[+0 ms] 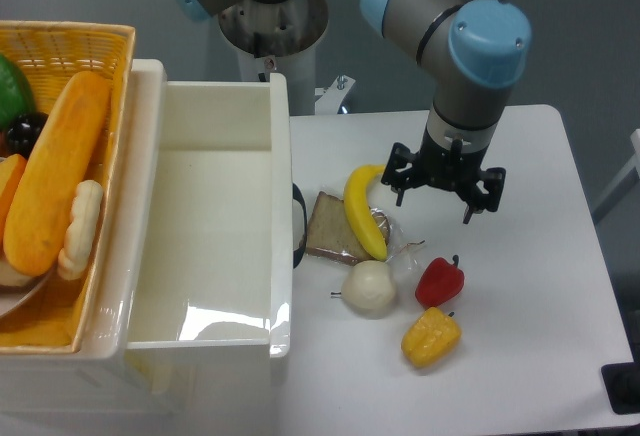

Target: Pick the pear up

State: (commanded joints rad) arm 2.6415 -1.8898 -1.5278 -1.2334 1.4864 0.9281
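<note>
The pear (369, 288) is a pale cream-white round fruit with a thin dark stem pointing left. It lies on the white table in front of the banana (362, 211). My gripper (445, 194) hangs above the table to the back right of the pear, well apart from it. Its black fingers (399, 178) are spread and hold nothing.
A slice of bread (333, 228) in clear wrap lies under the banana. A red pepper (440, 281) and a yellow pepper (431, 337) lie right of the pear. A white bin (280, 156) stands to the left, and a wicker basket (110, 46) with bread and fruit lies beyond it.
</note>
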